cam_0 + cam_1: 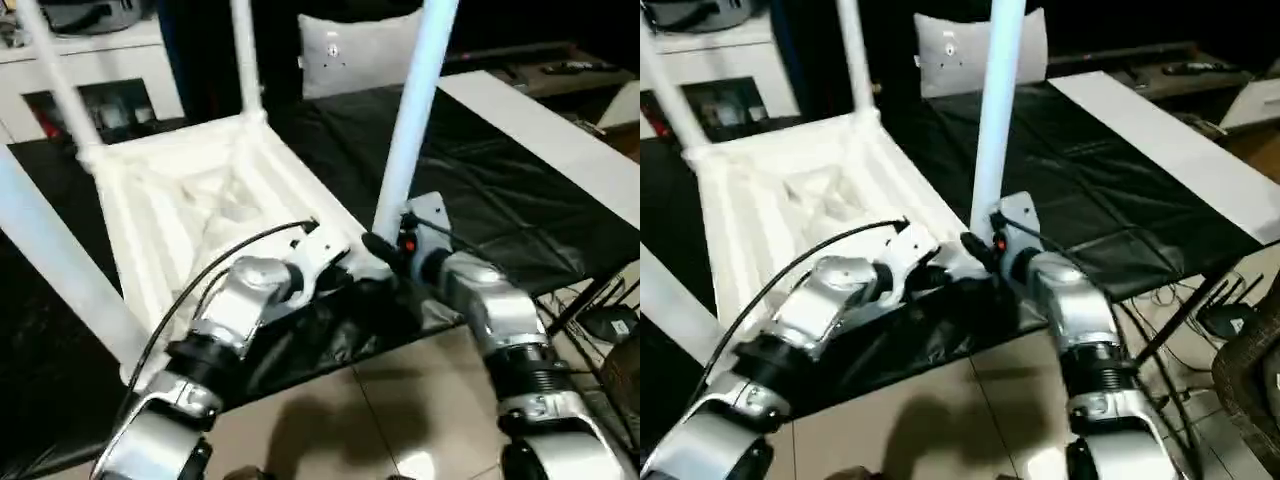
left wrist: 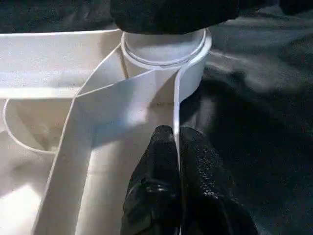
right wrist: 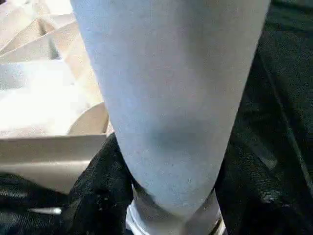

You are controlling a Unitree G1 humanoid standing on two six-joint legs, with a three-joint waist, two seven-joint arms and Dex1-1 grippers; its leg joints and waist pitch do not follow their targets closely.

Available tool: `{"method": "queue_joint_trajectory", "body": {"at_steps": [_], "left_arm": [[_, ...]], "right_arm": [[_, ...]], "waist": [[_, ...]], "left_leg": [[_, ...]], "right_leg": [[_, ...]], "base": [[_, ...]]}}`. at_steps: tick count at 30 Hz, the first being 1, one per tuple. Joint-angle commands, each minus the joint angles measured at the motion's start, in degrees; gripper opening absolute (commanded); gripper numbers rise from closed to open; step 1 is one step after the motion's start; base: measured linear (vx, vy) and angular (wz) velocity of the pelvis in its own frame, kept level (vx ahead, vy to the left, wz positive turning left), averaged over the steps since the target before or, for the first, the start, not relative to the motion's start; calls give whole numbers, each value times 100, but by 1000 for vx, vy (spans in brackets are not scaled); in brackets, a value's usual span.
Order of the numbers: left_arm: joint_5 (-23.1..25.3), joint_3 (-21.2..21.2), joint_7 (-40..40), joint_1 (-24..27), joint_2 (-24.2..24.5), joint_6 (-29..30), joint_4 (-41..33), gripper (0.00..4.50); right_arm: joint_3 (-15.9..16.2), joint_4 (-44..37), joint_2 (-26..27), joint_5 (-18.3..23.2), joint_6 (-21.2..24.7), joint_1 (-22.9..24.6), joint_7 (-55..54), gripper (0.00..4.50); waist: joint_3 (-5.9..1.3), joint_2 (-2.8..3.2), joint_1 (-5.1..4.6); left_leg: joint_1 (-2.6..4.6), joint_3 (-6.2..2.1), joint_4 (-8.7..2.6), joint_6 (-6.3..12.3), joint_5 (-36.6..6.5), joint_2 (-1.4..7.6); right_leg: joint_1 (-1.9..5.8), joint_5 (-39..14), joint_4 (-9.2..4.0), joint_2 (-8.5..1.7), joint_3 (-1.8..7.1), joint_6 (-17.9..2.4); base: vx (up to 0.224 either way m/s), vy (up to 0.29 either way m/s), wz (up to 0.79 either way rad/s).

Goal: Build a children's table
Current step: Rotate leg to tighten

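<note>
The children's table lies upside down on black cloth, its ribbed white underside (image 1: 200,200) facing up. Three legs stand in corner sockets at the far middle (image 1: 245,55), far left (image 1: 55,80) and near left (image 1: 50,260). A fourth leg (image 1: 415,110) stands upright in the near right socket (image 2: 166,54). My left gripper (image 2: 176,142) is shut on a thin upright rib of the top just beside that socket. At the base of the near right leg, my right gripper (image 3: 171,205) has a black finger (image 3: 98,191) on either side, gripping the leg.
A grey pillow (image 1: 355,50) leans at the back, with a white cabinet (image 1: 90,70) at the far left. A white board (image 1: 540,130) lies on the right over the black cloth (image 1: 500,190). Tiled floor (image 1: 380,420) and cables (image 1: 600,310) lie in front.
</note>
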Motion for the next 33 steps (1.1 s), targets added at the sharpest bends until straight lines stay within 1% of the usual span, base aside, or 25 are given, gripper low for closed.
{"method": "queue_joint_trajectory", "body": {"at_steps": [1, 2, 3, 4, 6, 7, 9, 10, 11, 12, 13, 14, 15, 16, 18, 21, 22, 23, 26, 27, 28, 30, 31, 32, 33], "left_arm": [[-151, -121, 66, -179, -291, -91, -272, 0], [-148, -124, 48, -165, -264, -101, -280, 0], [-143, -127, 17, -142, -219, -116, -292, 0], [-146, -147, -104, -116, -125, -229, -284, 0], [-146, -164, -296, -85, 29, -349, -260, 0], [-136, -176, -394, -77, 115, -412, -240, 0], [-108, -284, -764, -34, 376, -885, -197, 0], [-107, -298, -808, -27, 404, -946, -194, 0], [-134, -320, -953, 1, 480, -1021, -209, 0], [-163, -341, -1105, 28, 559, -1100, -223, 0], [-184, -356, -1216, 48, 617, -1157, -234, 0], [-236, -431, -1632, 102, 852, -1356, -250, 0], [-240, -452, -1726, 106, 911, -1411, -235, 0], [-208, -503, -1929, 80, 1070, -1591, -126, 0], [-213, -530, -2045, 48, 1138, -1705, -40, 0], [-275, -599, -2344, 31, 1231, -1861, 1, 0], [-348, -684, -2726, 52, 1343, -1957, -65, 0], [-367, -708, -2830, 59, 1373, -1986, -84, 0], [-456, -795, -3220, 50, 1480, -2058, -127, 0], [-511, -825, -3378, 31, 1506, -2084, -127, 0], [-533, -852, -3472, 27, 1529, -2088, -146, 0], [-563, -915, -3676, 45, 1586, -2089, -223, 0], [-569, -926, -3718, 47, 1596, -2093, -237, 0], [-583, -942, -3799, 52, 1607, -2104, -259, 0], [-592, -950, -3848, 56, 1613, -2108, -274, 0]], "right_arm": [[375, -119, 352, 288, -20, 22, 300, 273], [394, -129, 303, 261, -57, 34, 335, 287], [442, -137, 213, 200, -117, 54, 396, 312], [510, -150, 49, 136, -234, 100, 562, 312], [571, -146, -188, 44, -427, 163, 831, 326], [597, -156, -308, 21, -515, 196, 966, 340], [597, -192, -578, 9, -704, 266, 1268, 359], [591, -196, -601, 10, -722, 272, 1298, 363], [555, -205, -673, 48, -763, 289, 1421, 363], [527, -229, -761, 99, -822, 314, 1587, 384], [507, -245, -826, 136, -865, 332, 1708, 396], [477, -325, -1107, 319, -951, 408, 2222, 396], [497, -351, -1193, 360, -974, 432, 2381, 404], [615, -425, -1478, 397, -1157, 521, 2871, 404], [678, -456, -1626, 463, -1243, 574, 3220, 404], [729, -462, -1787, 605, -1215, 609, 3694, 404], [797, -419, -1916, 622, -1291, 613, 4019, 388], [816, -407, -1947, 621, -1316, 611, 4097, 370], [906, -342, -2071, 653, -1291, 569, 4493, 367], [975, -304, -2118, 669, -1313, 553, 4617, 340], [1000, -295, -2129, 691, -1309, 551, 4672, 340], [1025, -290, -2130, 724, -1321, 556, 4755, 329], [1029, -285, -2130, 728, -1336, 555, 4771, 317], [1039, -288, -2127, 755, -1341, 555, 4827, 303], [1046, -306, -2122, 785, -1320, 560, 4877, 303]], "waist": [[-375, -28, 50], [-387, -18, 60], [-386, -22, 57], [-391, -27, 74], [-387, -31, 98], [-378, -38, 99], [-369, -35, 116], [-358, -28, 113], [-355, -25, 112], [-350, -27, 121], [-348, -27, 137], [-353, -3, 182], [-345, -15, 192], [-360, -20, 284], [-356, -18, 316], [-357, -35, 351], [-361, -31, 366], [-365, -39, 381], [-373, -32, 413], [-372, -39, 433], [-371, -40, 439], [-372, -36, 490], [-373, -49, 496], [-370, -42, 512], [-371, -40, 513]], "left_leg": [[72, -214, -404, 240, -1040, 424], [73, -207, -384, 319, -859, 424], [68, -201, -379, 359, -798, 421], [72, -194, -365, 431, -724, 419], [66, -179, -350, 515, -744, 415], [65, -176, -351, 522, -755, 417], [72, -177, -355, 527, -859, 423], [76, -178, -369, 483, -984, 439], [91, -173, -374, 463, -1033, 441], [97, -174, -378, 441, -1080, 446], [101, -180, -386, 394, -1166, 448], [132, -175, -383, 350, -1234, 458], [138, -163, -393, 364, -1270, 470], [146, -154, -383, 350, -1196, 480], [123, -153, -386, 372, -1102, 484], [118, -146, -376, 415, -1156, 481], [115, -150, -371, 414, -1159, 477], [117, -148, -369, 418, -1120, 482], [123, -138, -359, 454, -1013, 488], [133, -139, -363, 444, -1036, 495], [133, -137, -362, 443, -1049, 492], [148, -133, -364, 408, -1061, 500], [150, -131, -366, 400, -1068, 505], [149, -130, -367, 382, -1079, 503], [146, -133, -369, 371, -1087, 506]], "right_leg": [[257, -642, -438, -477, 360, -1246], [267, -320, -410, -479, 354, -1329], [270, -202, -399, -478, 353, -1365], [280, -71, -392, -482, 344, -1411], [290, -109, -400, -496, 344, -1431], [288, -151, -407, -493, 345, -1420], [283, -333, -423, -496, 348, -1393], [275, -508, -433, -493, 352, -1361], [260, -566, -443, -483, 352, -1367], [256, -635, -452, -490, 355, -1359], [260, -787, -460, -492, 353, -1337], [232, -872, -464, -493, 361, -1300], [238, -890, -475, -482, 369, -1284], [238, -740, -441, -481, 362, -1281], [240, -564, -406, -481, 362, -1307], [246, -645, -412, -500, 360, -1323], [242, -711, -416, -508, 354, -1328], [241, -728, -415, -510, 353, -1346], [227, -595, -388, -496, 355, -1401], [221, -649, -391, -499, 352, -1409], [223, -676, -397, -501, 354, -1410], [208, -743, -400, -507, 360, -1403], [209, -756, -398, -511, 362, -1402], [204, -790, -398, -508, 361, -1395], [207, -800, -398, -513, 362, -1389]], "base": [[0, 0, 0], [0, 0, 0], [0, 0, 0], [0, 0, 0], [0, 0, 0], [0, 0, 0], [0, 0, 0], [0, 0, 0], [0, 0, 0], [0, 0, 0], [0, 0, 0], [0, 0, 0], [0, 0, 0], [0, 0, 0], [0, 0, 0], [0, 0, 0], [0, 0, 0], [0, 0, 0], [0, 0, 0], [0, 0, 0], [0, 0, 0], [0, 0, 0], [0, 0, 0], [0, 0, 0], [0, 0, 0]]}}
